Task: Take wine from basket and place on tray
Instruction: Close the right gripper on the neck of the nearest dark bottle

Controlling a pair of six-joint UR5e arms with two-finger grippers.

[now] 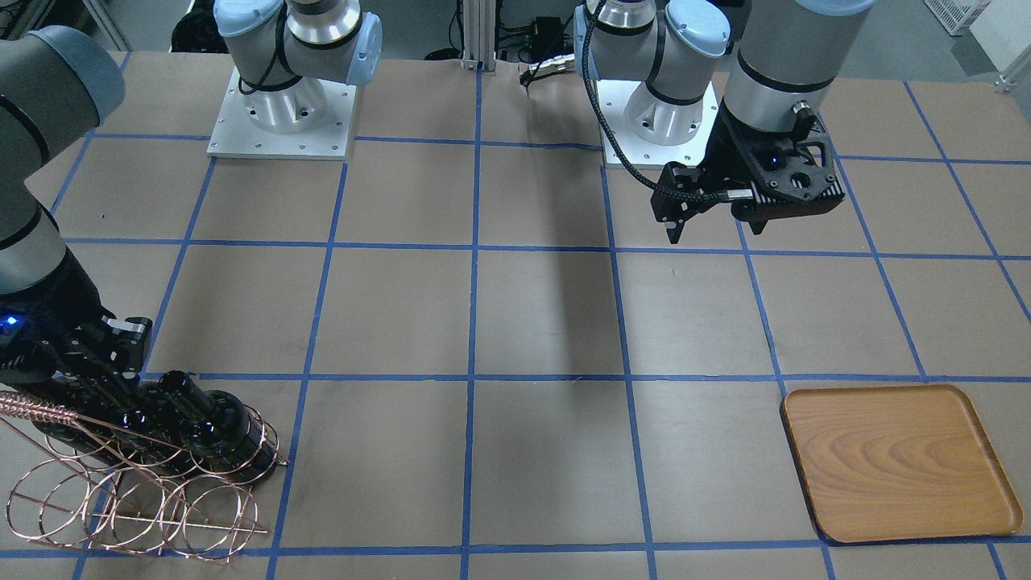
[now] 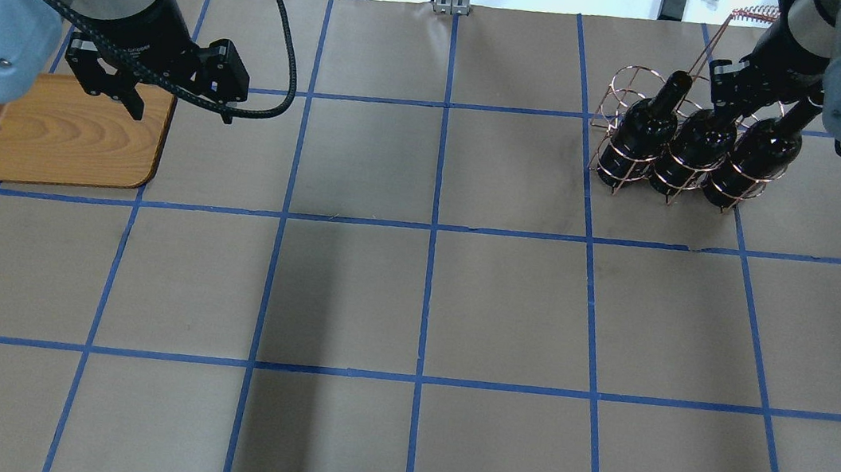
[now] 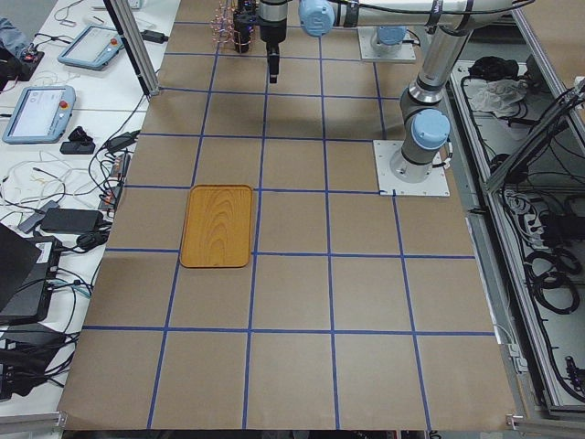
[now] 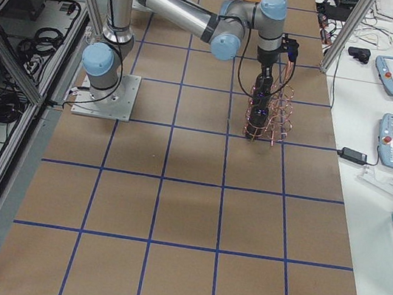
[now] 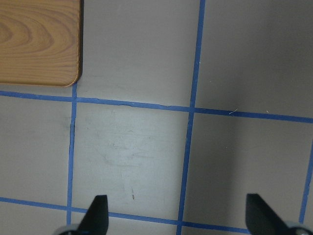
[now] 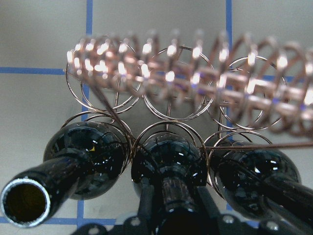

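Observation:
Three near-black wine bottles stand side by side in the copper wire basket [image 2: 620, 100], necks up. My right gripper [image 2: 727, 88] is closing on the neck of the middle wine bottle [image 2: 691, 153]. In the right wrist view its fingers [image 6: 148, 208] are on both sides of that neck [image 6: 174, 193], and the basket's twisted handle [image 6: 195, 73] runs across above. The wooden tray [image 2: 71, 137] lies empty on the other side of the table. My left gripper [image 2: 174, 89] is open and empty, above the table beside the tray's corner [image 5: 39, 41].
The table is brown paper marked with a blue tape grid. The basket [image 1: 137, 499] has empty wire loops on its operator side. The two arm bases [image 1: 282, 113] stand at the robot's edge. Cables and tablets lie past the table's far edge [image 3: 55, 110].

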